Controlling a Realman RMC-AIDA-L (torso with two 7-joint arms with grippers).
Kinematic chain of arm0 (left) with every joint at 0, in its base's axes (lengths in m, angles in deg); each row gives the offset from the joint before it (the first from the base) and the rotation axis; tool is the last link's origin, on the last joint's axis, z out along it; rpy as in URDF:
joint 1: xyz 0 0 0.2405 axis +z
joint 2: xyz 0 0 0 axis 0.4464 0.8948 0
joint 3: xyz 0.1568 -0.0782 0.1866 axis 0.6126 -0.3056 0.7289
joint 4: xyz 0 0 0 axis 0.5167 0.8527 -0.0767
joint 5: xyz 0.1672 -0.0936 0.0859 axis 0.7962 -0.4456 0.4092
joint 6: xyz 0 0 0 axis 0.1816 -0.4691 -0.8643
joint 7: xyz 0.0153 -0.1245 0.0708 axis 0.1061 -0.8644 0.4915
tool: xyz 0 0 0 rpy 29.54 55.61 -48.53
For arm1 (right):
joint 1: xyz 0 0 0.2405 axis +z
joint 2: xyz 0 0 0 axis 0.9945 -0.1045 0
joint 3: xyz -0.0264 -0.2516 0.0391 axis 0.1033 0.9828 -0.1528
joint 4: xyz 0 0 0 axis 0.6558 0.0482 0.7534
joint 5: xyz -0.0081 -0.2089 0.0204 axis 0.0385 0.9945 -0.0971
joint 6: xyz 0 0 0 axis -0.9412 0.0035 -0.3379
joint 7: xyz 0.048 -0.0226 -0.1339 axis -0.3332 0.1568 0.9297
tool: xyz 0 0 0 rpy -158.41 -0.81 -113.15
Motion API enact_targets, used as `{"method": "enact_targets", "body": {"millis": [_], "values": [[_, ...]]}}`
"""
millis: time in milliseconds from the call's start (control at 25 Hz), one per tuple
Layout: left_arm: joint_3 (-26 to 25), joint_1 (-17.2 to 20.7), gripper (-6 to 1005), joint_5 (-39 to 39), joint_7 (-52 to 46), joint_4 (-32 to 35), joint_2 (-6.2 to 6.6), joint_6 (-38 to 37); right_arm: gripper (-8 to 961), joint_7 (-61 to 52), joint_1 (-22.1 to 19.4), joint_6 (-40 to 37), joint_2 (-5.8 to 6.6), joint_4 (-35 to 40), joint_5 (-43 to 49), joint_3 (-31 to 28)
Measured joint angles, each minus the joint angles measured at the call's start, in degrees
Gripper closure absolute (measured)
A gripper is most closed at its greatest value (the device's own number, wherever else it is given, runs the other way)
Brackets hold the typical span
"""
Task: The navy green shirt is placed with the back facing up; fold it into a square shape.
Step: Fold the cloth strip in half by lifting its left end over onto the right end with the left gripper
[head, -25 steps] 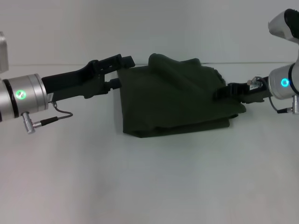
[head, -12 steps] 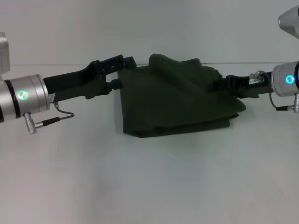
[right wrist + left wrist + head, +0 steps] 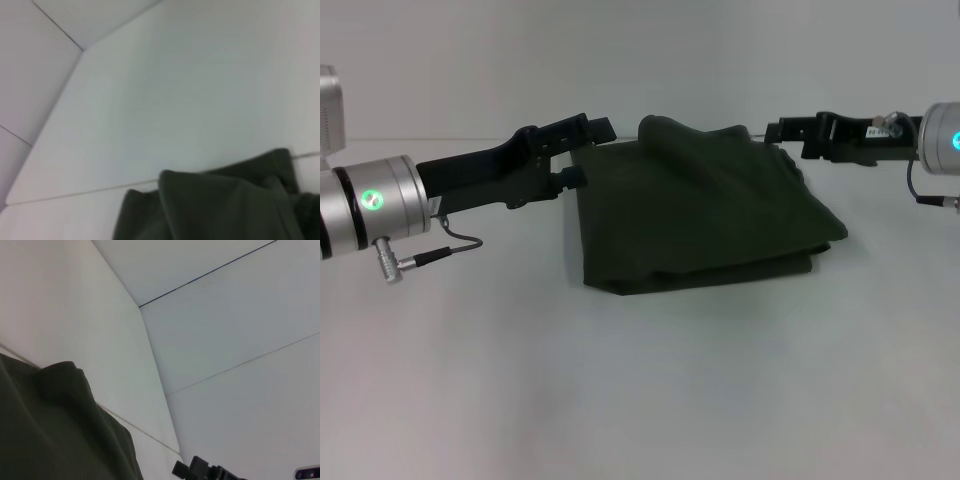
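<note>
The navy green shirt [image 3: 700, 210] lies folded into a thick, roughly square bundle in the middle of the white table, plain side up, with a raised fold along its far edge. My left gripper [image 3: 582, 152] is open at the shirt's far left corner, one finger [image 3: 592, 128] beyond the edge and the other [image 3: 570, 178] on the near side. My right gripper [image 3: 772, 130] hovers above the shirt's far right corner, apart from the cloth. The shirt [image 3: 50, 430] fills the corner of the left wrist view, and its bunched folds [image 3: 215, 210] show in the right wrist view.
A bare white table [image 3: 640, 380] stretches in front of the shirt and to both sides. Behind it a white wall [image 3: 640, 60] rises just past the shirt's far edge. In the left wrist view the right arm's tip [image 3: 200, 471] shows far off.
My right gripper has left the shirt's right edge, rising and moving toward the far right corner. The shirt has stayed put. The left arm has barely moved.
</note>
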Motion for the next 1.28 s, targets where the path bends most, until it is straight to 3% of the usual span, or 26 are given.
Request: {"method": "enact_targets", "body": {"millis": [400,720,1120,1280], "values": [[0.1,0.8,38,0.4,1.1,0.0,0.02,0.3,195,8.1,-2.7,5.1,-0.50,0.1,-5.0,-1.4],[0.8,2.1,38,0.7,6.2,0.1,-0.86,1.7,195,11.1,-2.8,8.6,-0.72,-2.5,-5.3,-1.0],[0.7,3.9,38,0.5,10.7,0.3,-1.51,4.9,202,11.8,0.2,19.3,-3.74,-6.2,-4.9,4.5],[0.5,3.6,37,0.3,10.5,0.4,-1.50,5.4,225,7.5,4.2,19.4,-2.40,-10.0,-3.2,7.6]]}}
